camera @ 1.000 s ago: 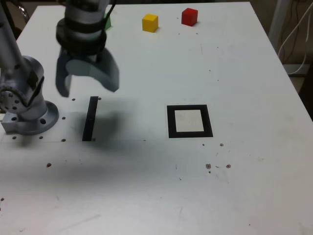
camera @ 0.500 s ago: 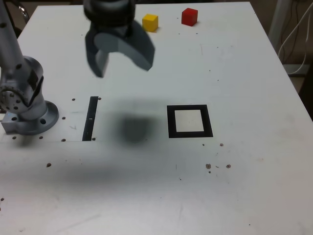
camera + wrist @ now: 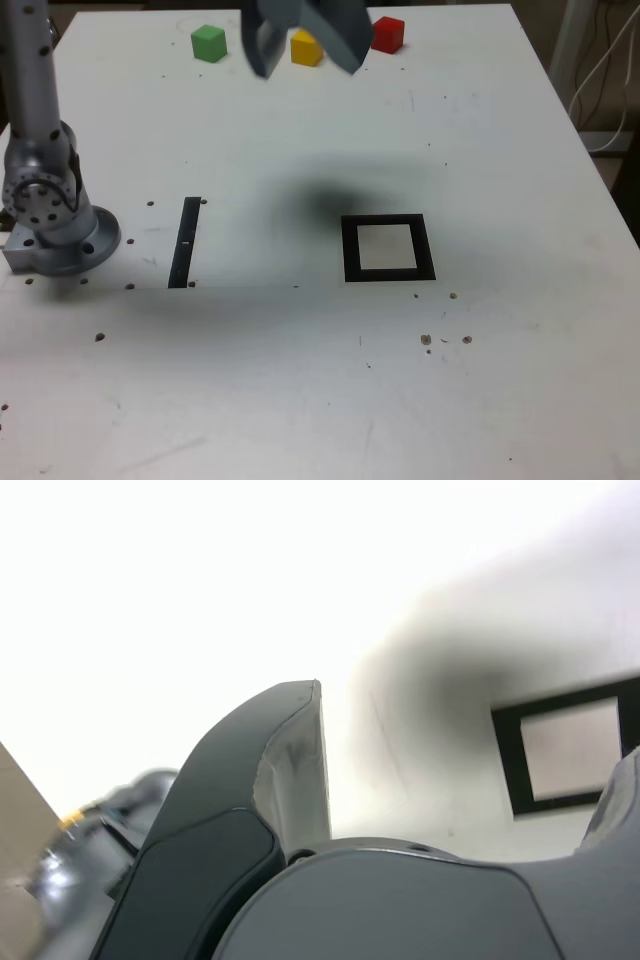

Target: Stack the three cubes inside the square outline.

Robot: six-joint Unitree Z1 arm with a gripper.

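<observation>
Grey gripper (image 3: 307,68) spread wide and empty, high over the table (image 3: 250,370)

Your green (image 3: 209,43), yellow (image 3: 306,48) and red (image 3: 388,35) cubes sit apart along the far side; your black square outline (image 3: 351,250) lies nearer, right of the black strip (image 3: 185,243).

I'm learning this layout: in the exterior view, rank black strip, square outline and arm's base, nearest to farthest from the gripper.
From the gripper:
1. Square outline, right
2. Black strip, left
3. Arm's base, far left
</observation>
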